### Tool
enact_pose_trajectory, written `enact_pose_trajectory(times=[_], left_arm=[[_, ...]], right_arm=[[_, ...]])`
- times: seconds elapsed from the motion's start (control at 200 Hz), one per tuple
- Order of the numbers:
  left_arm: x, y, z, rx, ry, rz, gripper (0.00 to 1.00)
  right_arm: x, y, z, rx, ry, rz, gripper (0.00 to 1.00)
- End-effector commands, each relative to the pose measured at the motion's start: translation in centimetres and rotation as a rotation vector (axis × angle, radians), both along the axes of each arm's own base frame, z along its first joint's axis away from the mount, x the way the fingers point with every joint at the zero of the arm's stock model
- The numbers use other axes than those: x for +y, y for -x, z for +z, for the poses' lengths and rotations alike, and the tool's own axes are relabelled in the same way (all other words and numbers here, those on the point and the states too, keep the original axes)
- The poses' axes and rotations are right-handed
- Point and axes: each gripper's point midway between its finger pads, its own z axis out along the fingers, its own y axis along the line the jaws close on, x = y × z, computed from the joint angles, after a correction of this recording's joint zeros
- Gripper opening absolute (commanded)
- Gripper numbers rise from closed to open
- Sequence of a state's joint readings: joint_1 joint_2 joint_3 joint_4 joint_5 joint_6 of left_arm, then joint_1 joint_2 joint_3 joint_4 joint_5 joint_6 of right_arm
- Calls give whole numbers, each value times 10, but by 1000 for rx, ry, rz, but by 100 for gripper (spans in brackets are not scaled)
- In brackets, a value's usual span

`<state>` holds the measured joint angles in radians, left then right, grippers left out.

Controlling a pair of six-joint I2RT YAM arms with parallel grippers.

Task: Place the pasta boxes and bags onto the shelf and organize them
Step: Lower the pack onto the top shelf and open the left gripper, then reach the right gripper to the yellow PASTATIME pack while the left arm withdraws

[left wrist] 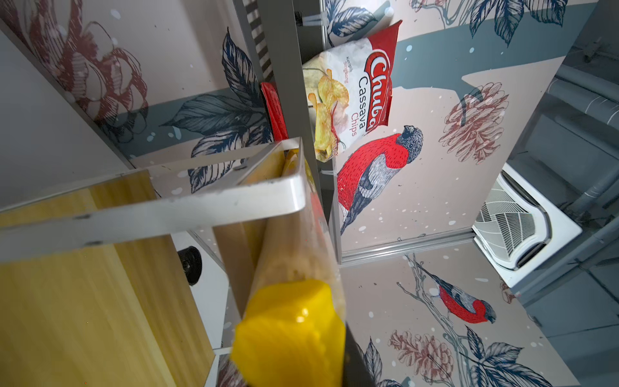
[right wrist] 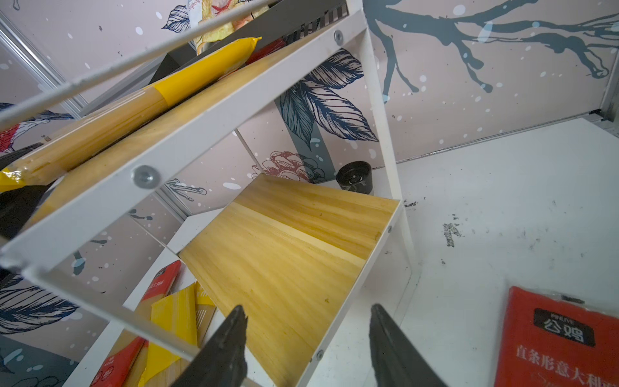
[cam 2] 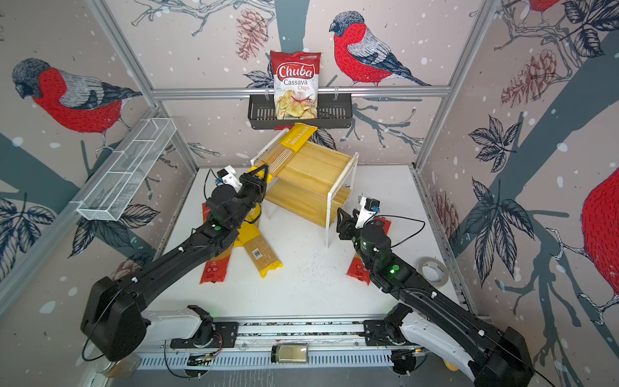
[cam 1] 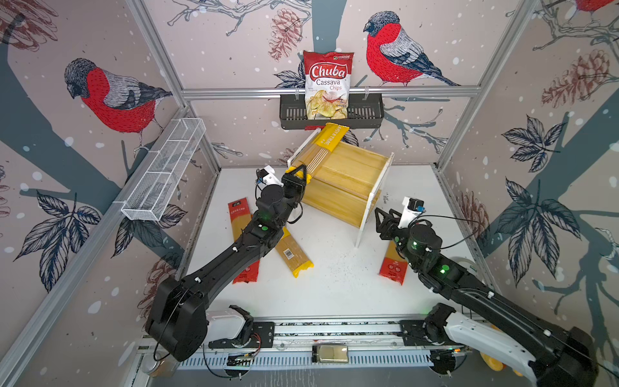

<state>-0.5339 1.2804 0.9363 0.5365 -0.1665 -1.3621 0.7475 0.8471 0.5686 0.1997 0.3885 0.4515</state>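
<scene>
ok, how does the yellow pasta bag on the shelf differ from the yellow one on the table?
The shelf bag lies along the left edge of the shelf's top board, its near end in the left claw; the table bag lies flat on the table, untouched, partly under the left arm. The shelf bag shows its brand lettering; the table bag shows a barcode. Both are long yellow spaghetti bags with clear middles.

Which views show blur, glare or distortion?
Left wrist view: the yellow pasta bag is blurred up close, with a glare spot; right wrist view: the right gripper is soft, the shelf sharp; both top views: sharp, evenly lit, frame post splayed by wide angle.
</scene>
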Motion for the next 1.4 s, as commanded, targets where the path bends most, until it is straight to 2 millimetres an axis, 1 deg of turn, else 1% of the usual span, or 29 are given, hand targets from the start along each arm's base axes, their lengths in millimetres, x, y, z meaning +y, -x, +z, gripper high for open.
enact_pose_trajectory(times=[0.0,0.06,0.215,0.23,0.26,0.31,0.37,0.42,0.505,0.585,0.65,0.7,0.76,0.83,0.915,0.955,1.036,1.066,1.096,1.111,1.171,1.246,1.261,1.276,1.316,1.341,1.391], left_arm=[[12,4,21,-85,9,60,0],[13,4,22,-89,10,60,0],[6,1,25,-101,7,37,0],[6,1,25,-102,7,36,1],[6,1,25,-101,1,37,5],[5,2,27,-110,-2,30,16],[4,5,29,-118,-9,21,35],[4,7,29,-117,-15,12,45],[6,12,26,-105,-33,9,56],[12,20,24,-97,-60,13,63],[15,29,19,-84,-113,7,65],[20,38,13,-67,-176,7,65],[28,51,1,-42,-268,9,67],[44,65,-19,7,-369,32,68],[65,85,-38,26,-496,72,69],[72,92,-46,20,-571,79,69],[84,102,-75,82,-696,84,69],[86,106,-87,96,-734,74,69],[89,110,-98,117,-754,72,69],[91,111,-106,132,-762,69,69],[94,120,-130,158,-762,54,69],[97,129,-153,182,-731,43,69],[98,130,-158,189,-725,41,69],[98,131,-165,198,-722,39,69],[101,135,-175,211,-710,39,69],[103,136,-181,220,-709,42,69],[109,139,-189,244,-715,54,69]], right_arm=[[1,-1,0,3,-9,-12,59],[4,-2,0,7,-7,-6,59],[9,0,3,11,-7,0,59],[9,0,3,11,-9,-1,59],[8,1,4,11,-10,-2,59],[8,3,4,14,-14,-2,59],[9,6,3,22,-21,3,59],[9,8,1,39,-27,-1,59],[13,15,-5,73,-42,17,59],[20,24,-12,109,-53,43,59],[28,32,-18,151,-74,66,57],[39,40,-24,192,-86,96,55],[56,54,-38,261,-76,136,52],[78,72,-52,308,-19,177,51],[110,93,-65,323,78,248,51],[125,102,-71,325,127,280,52],[158,114,-86,334,228,365,53],[171,118,-97,352,272,398,53],[184,121,-101,361,293,433,54],[191,123,-108,371,312,453,54],[212,126,-123,394,355,502,54],[236,128,-140,418,402,560,54],[240,127,-142,420,408,565,54],[243,126,-148,428,423,570,54],[250,123,-156,439,448,566,55],[251,119,-162,449,470,546,55],[258,113,-167,436,511,517,56]])
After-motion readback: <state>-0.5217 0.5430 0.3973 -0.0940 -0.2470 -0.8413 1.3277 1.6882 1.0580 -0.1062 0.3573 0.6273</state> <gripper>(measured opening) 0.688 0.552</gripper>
